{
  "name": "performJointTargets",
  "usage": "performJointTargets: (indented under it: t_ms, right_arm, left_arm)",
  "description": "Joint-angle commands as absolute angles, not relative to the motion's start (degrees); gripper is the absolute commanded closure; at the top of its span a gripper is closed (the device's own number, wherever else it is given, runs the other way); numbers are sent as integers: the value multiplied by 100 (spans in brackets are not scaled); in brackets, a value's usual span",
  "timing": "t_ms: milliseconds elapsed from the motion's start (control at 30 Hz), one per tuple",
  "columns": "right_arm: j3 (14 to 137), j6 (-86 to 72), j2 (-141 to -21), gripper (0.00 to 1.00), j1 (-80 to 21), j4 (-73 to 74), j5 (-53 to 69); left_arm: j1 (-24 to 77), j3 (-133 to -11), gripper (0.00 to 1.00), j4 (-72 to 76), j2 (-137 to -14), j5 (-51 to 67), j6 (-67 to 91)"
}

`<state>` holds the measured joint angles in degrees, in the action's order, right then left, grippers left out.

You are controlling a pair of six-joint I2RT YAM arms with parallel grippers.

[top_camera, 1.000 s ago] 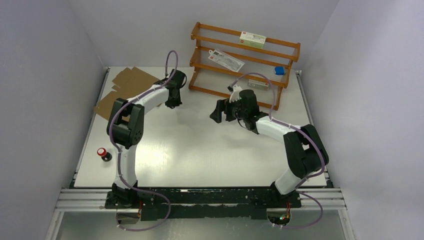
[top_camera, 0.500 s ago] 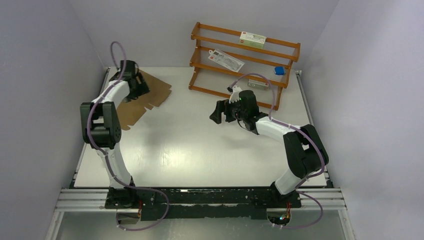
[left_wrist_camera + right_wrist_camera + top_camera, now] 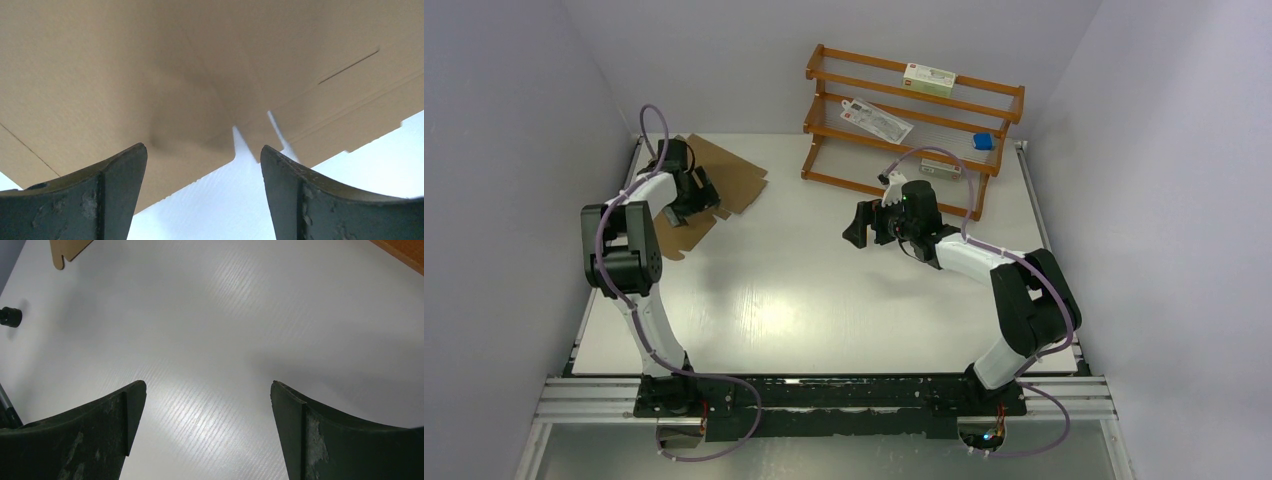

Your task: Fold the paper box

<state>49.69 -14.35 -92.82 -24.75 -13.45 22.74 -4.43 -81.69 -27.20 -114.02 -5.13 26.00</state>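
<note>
The paper box point(image 3: 736, 172) lies as a flat brown cardboard sheet with flaps and notches at the far left of the table. My left gripper point(image 3: 699, 195) hovers over its near edge, open. In the left wrist view the sheet point(image 3: 150, 65) fills the top, and a notched edge runs between the open gripper point(image 3: 204, 152), which holds nothing. My right gripper point(image 3: 854, 226) stands open over bare table near the middle, away from the sheet. In the right wrist view that gripper point(image 3: 207, 390) is empty, and a corner of the sheet point(image 3: 67, 249) shows at top left.
An orange wooden rack point(image 3: 904, 185) stands at the back right, holding a white and green carton point(image 3: 929, 77), a flat packet point(image 3: 876, 118) and a small blue item point(image 3: 983, 142). A small dark bottle with a red cap stands on the table at the left.
My left arm swung from the middle back to the far left and its gripper opened. The cardboard sheet now lies a little further right. The right arm has not moved.
</note>
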Motion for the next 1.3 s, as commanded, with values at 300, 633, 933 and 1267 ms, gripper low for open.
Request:
performJointTargets:
  t_ms: [300, 633, 933, 1267]
  right_arm:
    - [4902, -1368, -9072, 0, -2495, -1434, 2208]
    - [4854, -1390, -8921, 0, -2503, -1459, 2132]
    - [4718, -1497, -8771, 0, -2502, -1559, 2117]
    - [4606, -1657, -8784, 0, -2501, -1601, 2047]
  left_arm:
    - [-417, -7105, 10, -2509, -11129, 248, 2848]
    - [459, -6148, 10, -2567, -10385, 506, 3043]
    - [1778, -5036, 10, -2642, -9183, 619, 3606]
    - [3518, -5145, 6, -2797, -8702, 594, 4164]
